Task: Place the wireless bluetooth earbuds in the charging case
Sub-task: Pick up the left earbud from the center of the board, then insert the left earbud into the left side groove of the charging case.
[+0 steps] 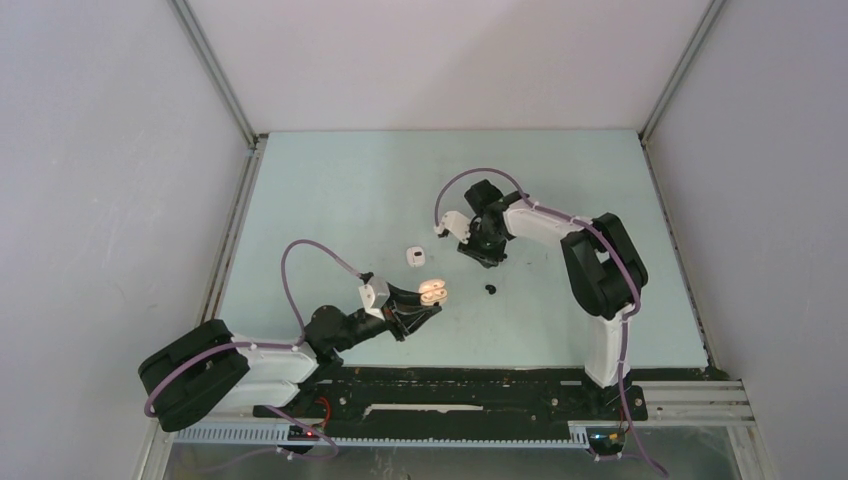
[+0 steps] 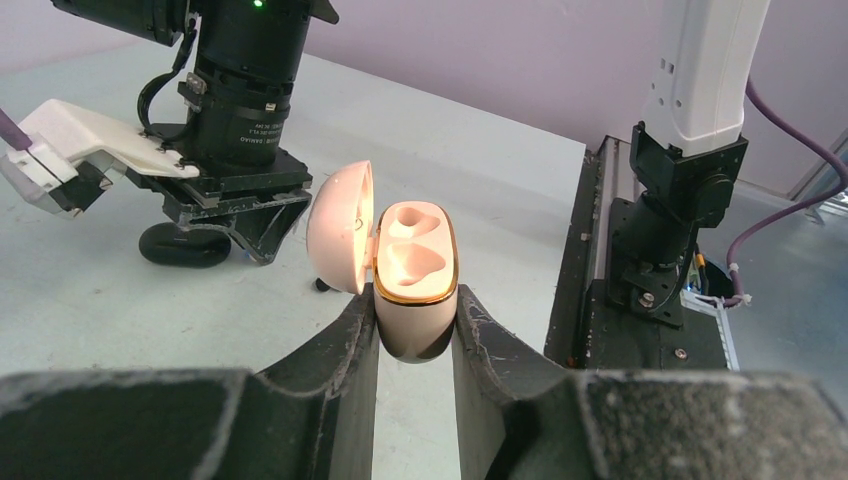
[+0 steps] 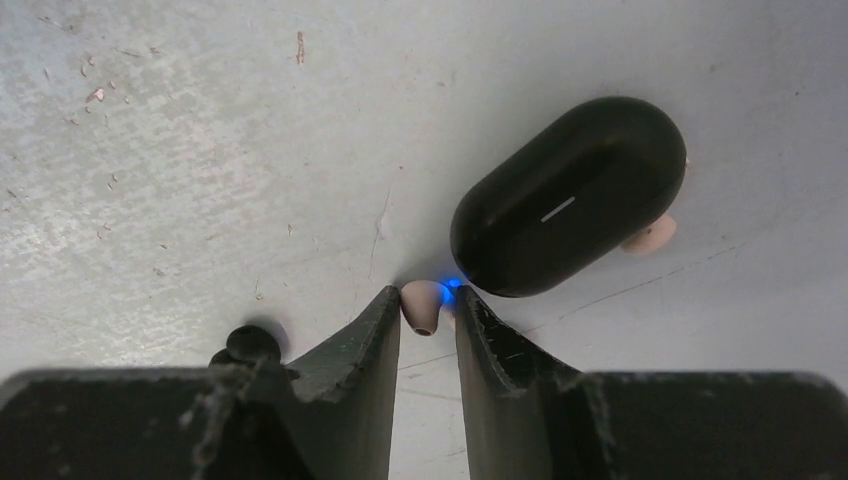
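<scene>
We see the left claw clamping the open pink case; the right claw is closing on a pink earbud — black case just beside, second pink bud behind it.

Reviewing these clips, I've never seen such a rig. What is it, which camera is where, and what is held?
Two robot arms stand on a table. The wide picture looks down from above; the others come from a camera on each wrist. The fingers of the left gripper clamp an open pink charging case, both sockets empty. The fingers of the right gripper flank a pink earbud on the table; gripped or not, I cannot tell. Nearby lie a black case, another pink earbud, a black earbud and a white case.
</scene>
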